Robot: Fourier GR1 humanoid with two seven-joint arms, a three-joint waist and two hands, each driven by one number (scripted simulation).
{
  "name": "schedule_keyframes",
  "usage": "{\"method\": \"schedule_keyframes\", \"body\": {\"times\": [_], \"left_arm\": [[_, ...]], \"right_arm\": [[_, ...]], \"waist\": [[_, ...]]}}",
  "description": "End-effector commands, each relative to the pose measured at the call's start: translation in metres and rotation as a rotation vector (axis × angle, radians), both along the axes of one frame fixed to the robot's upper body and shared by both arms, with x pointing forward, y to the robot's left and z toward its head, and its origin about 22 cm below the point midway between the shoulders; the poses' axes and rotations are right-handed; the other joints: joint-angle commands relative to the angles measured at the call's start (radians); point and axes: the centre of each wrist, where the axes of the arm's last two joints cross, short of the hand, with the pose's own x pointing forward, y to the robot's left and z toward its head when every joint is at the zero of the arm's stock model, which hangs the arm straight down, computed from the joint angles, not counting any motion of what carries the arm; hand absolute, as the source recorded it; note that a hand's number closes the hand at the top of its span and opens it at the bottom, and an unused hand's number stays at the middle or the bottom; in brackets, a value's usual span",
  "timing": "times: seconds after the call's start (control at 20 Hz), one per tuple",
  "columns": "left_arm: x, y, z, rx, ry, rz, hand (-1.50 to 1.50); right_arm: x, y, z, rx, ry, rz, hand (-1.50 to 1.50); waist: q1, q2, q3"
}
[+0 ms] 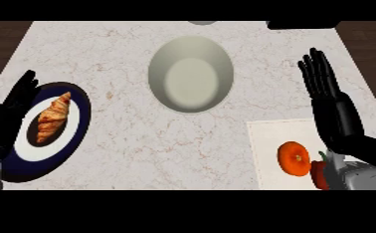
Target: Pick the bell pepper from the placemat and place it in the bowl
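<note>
Locate the red bell pepper (319, 173) on the placemat (268, 145) at 4 o'clock, partly hidden by the right forearm, beside an orange fruit (294, 158). The bowl (191, 75) sits at 12 o'clock. Right hand (330, 102) at 3 o'clock and left hand (18, 100) at 9 o'clock: fingers straight, holding nothing.

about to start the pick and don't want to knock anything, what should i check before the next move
1. Bell pepper on the placemat: ok, partly hidden by the right forearm.
2. Right hand open and holding nothing: ok.
3. Right hand over the pepper: not ok, it lies beyond the pepper.
4. Bowl upright and empty: ok.
5. Gap between the pepper and the orange fruit: cannot tell.
6. Left hand out of the path, by the plate: ok.
</note>
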Motion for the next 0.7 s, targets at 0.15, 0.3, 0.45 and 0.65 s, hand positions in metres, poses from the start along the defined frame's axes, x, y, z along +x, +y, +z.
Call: {"method": "schedule_keyframes", "body": {"times": [0.15, 0.3, 0.45, 0.65], "left_arm": [[0.009, -0.059, -0.001, -0.132, -0.043, -0.198, 0.0], [0.01, -0.069, -0.004, -0.156, -0.058, -0.24, 0.0], [0.002, -0.119, -0.015, -0.245, -0.043, -0.395, 0.0], [0.018, -0.145, -0.014, -0.235, -0.032, -0.445, 0.0]], "right_arm": [[-0.042, -0.055, -0.025, -0.044, 0.106, -0.508, 1.5], [-0.08, -0.133, -0.05, -0.531, 0.306, -0.713, 1.5], [-0.104, -0.098, -0.083, -0.206, 0.363, -0.963, -1.5], [-0.114, -0.098, -0.085, -0.363, 0.328, -0.983, -1.5]], "waist": [[-0.057, -0.014, -0.001], [-0.141, 0.034, -0.034], [-0.04, -0.007, -0.001], [0.009, -0.001, -0.001]]}}
